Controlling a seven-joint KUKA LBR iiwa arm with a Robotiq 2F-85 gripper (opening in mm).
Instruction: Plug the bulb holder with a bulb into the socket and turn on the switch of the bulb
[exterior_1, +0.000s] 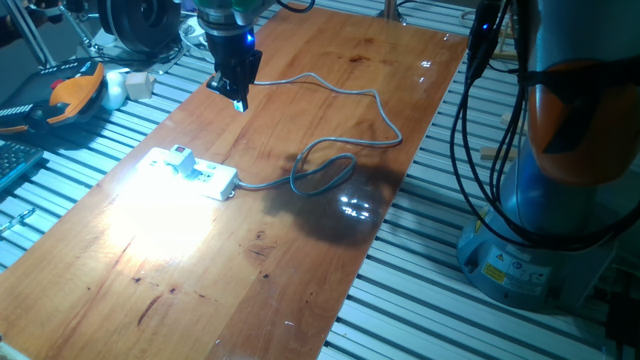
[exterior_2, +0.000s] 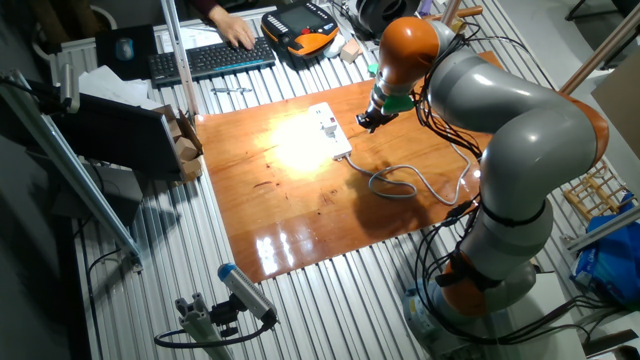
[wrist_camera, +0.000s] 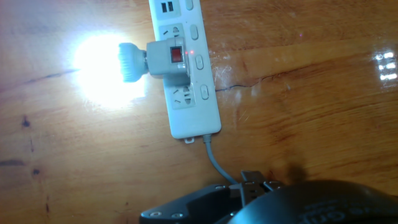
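The bulb holder (wrist_camera: 169, 59) is plugged into the socket (wrist_camera: 193, 106), a long white power strip lying on the wooden table (exterior_1: 300, 250). Its red switch shows and the bulb (wrist_camera: 102, 65) glows brightly, lighting the wood around it. In the fixed views the holder (exterior_1: 181, 158) stands on the strip (exterior_1: 210, 178), which also shows as the strip (exterior_2: 330, 128). My gripper (exterior_1: 238, 100) hangs above the table, beyond the strip's cable end and apart from it, fingers together and holding nothing. Only its dark body (wrist_camera: 249, 193) shows in the hand view.
The strip's grey cable (exterior_1: 330, 165) loops across the middle of the table. An orange teach pendant (exterior_1: 70, 90) and clutter lie off the table's far left. A keyboard (exterior_2: 210, 58) with a person's hand (exterior_2: 235, 35) sits beyond the table. The arm's base (exterior_1: 540, 250) stands to the right.
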